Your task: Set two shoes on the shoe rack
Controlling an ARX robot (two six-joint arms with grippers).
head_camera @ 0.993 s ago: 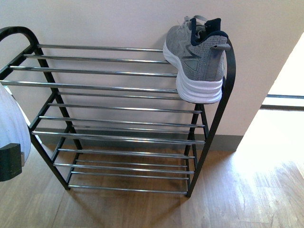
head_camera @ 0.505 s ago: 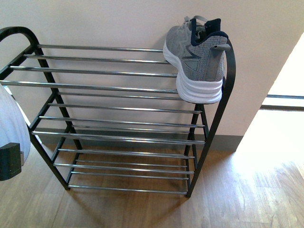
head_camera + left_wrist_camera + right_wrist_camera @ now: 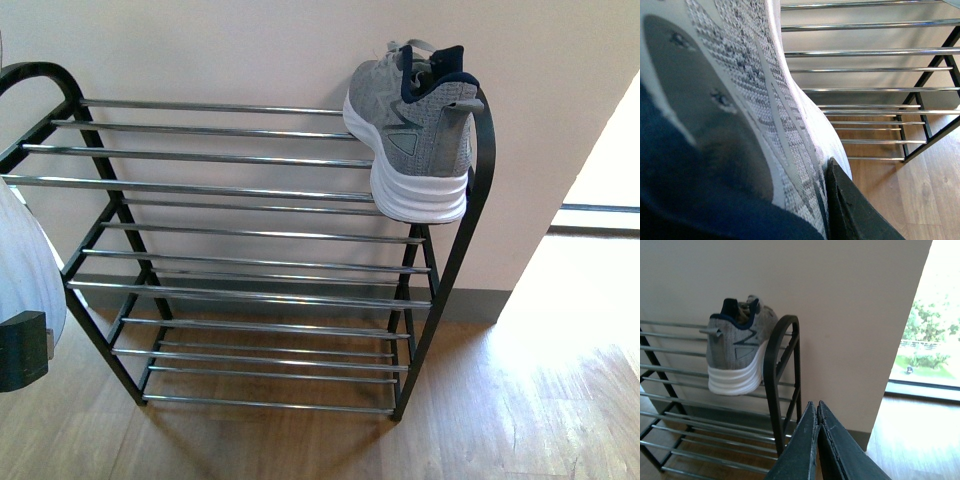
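Left gripper (image 3: 839, 186): held at the far left, beside the left end of the shoe rack (image 3: 200, 188). 1 black finger (image 3: 855, 212) presses the knit side of the held grey sneaker (image 3: 740, 100); the grip is closed on it, clear of the floor.

Placed grey sneaker (image 3: 420, 130): top tier, right end, heel overhanging the front rod.

Right gripper (image 3: 815, 406): points toward the rack's right upright, fingers pressed together, empty.
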